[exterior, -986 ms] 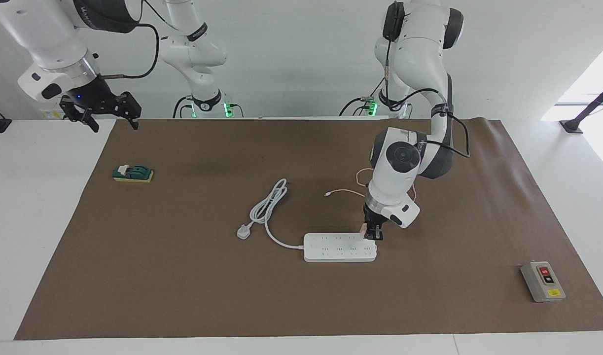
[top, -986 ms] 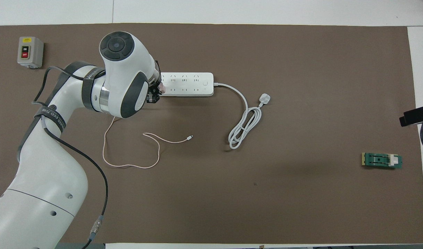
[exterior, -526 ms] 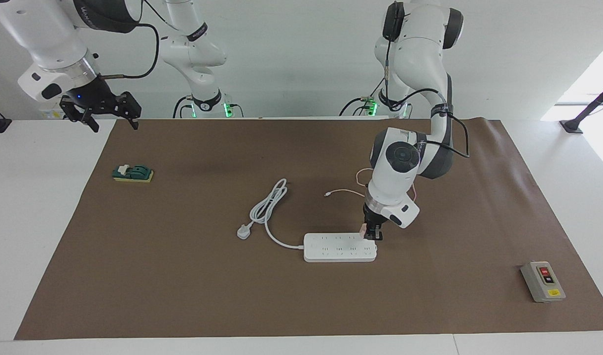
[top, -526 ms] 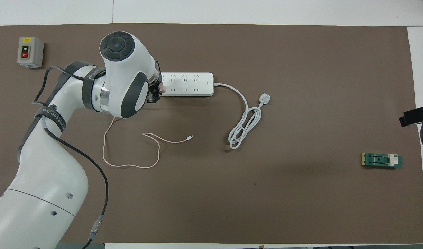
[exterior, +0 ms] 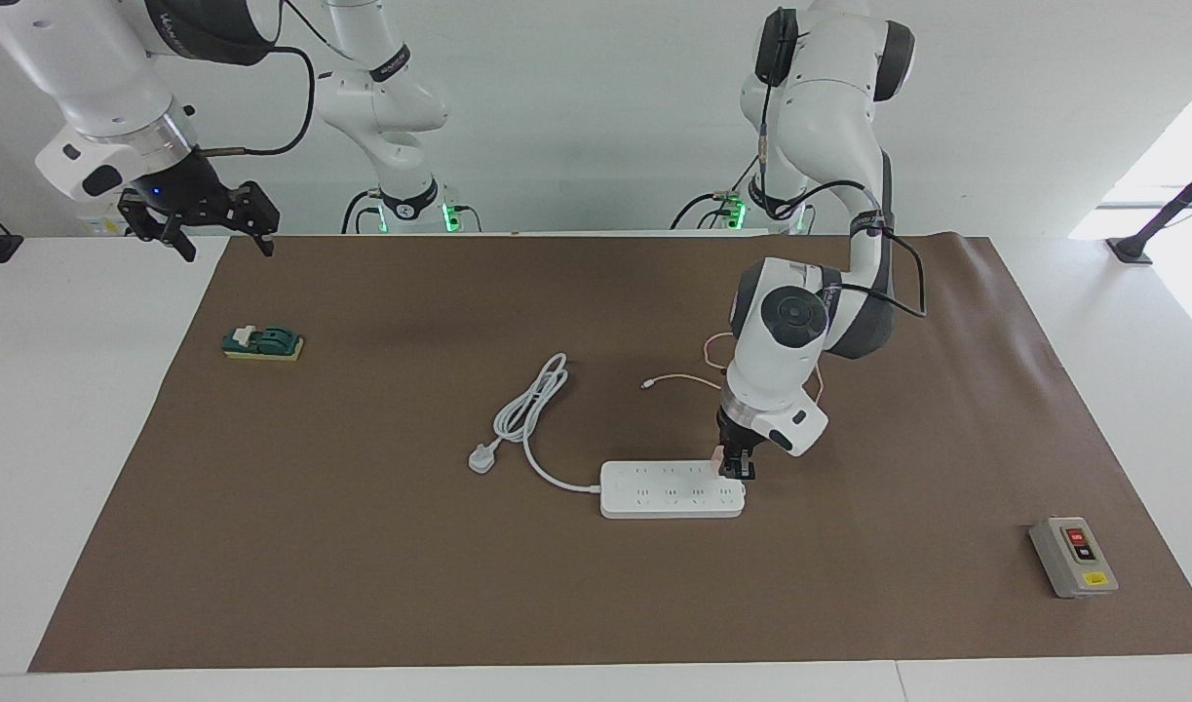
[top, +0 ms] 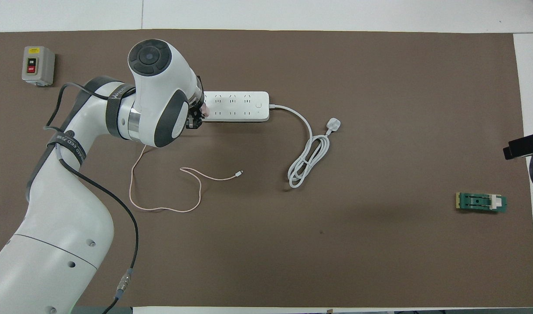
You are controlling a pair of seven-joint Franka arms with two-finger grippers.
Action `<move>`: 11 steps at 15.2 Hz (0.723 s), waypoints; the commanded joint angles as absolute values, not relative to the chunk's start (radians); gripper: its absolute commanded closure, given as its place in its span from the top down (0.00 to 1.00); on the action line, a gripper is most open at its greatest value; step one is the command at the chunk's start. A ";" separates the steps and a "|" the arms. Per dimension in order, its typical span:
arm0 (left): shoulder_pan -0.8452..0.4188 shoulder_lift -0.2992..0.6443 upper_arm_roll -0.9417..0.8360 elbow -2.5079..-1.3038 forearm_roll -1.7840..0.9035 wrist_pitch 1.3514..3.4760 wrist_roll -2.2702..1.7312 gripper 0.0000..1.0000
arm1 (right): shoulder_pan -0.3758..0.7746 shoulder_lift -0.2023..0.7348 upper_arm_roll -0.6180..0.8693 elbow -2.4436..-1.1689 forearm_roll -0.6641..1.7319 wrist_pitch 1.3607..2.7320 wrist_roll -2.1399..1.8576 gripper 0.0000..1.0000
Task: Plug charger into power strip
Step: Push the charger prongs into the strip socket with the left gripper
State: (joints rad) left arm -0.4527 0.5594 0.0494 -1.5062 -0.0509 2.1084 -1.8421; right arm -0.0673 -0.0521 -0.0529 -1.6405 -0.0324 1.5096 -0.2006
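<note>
Charger point(exterior: 718, 454): pale-pink cube, clamped in the left gripper point(exterior: 735, 468), set at the power strip point(exterior: 672, 489) end nearest the left arm's end; seating judged incomplete. Insertion is best made by a straight downward press, prongs aligned, strip kept from sliding. Right gripper point(exterior: 223, 232): parked off the mat, fingers spread, nothing held.

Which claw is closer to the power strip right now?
Left. The left claw is right over the power strip at its end toward the left arm, holding the charger. The right claw waits raised at the table's edge by the right arm's end.
</note>
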 commanded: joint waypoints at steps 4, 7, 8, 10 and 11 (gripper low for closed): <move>-0.463 0.603 0.054 -1.479 -0.054 2.129 -1.830 0.00 | -0.078 -0.046 -0.044 -1.626 -0.052 1.486 -0.192 1.00; -0.471 0.617 0.054 -1.479 -0.052 2.128 -1.830 0.00 | -0.078 -0.046 -0.044 -1.626 -0.052 1.486 -0.192 1.00; -0.471 0.618 0.054 -1.479 -0.052 2.126 -1.830 0.00 | -0.078 -0.046 -0.044 -1.626 -0.051 1.486 -0.192 1.00; -0.479 0.620 0.055 -1.479 -0.051 2.126 -1.830 0.00 | -0.078 -0.048 -0.044 -1.626 -0.052 1.486 -0.192 1.00; -0.479 0.620 0.055 -1.479 -0.051 2.125 -1.830 0.00 | -0.078 -0.048 -0.044 -1.626 -0.052 1.486 -0.192 1.00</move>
State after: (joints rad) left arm -0.4547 0.5612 0.0495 -1.5054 -0.0458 2.1081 -1.8367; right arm -0.0676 -0.0522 -0.0529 -1.6405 -0.0324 1.5096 -0.2006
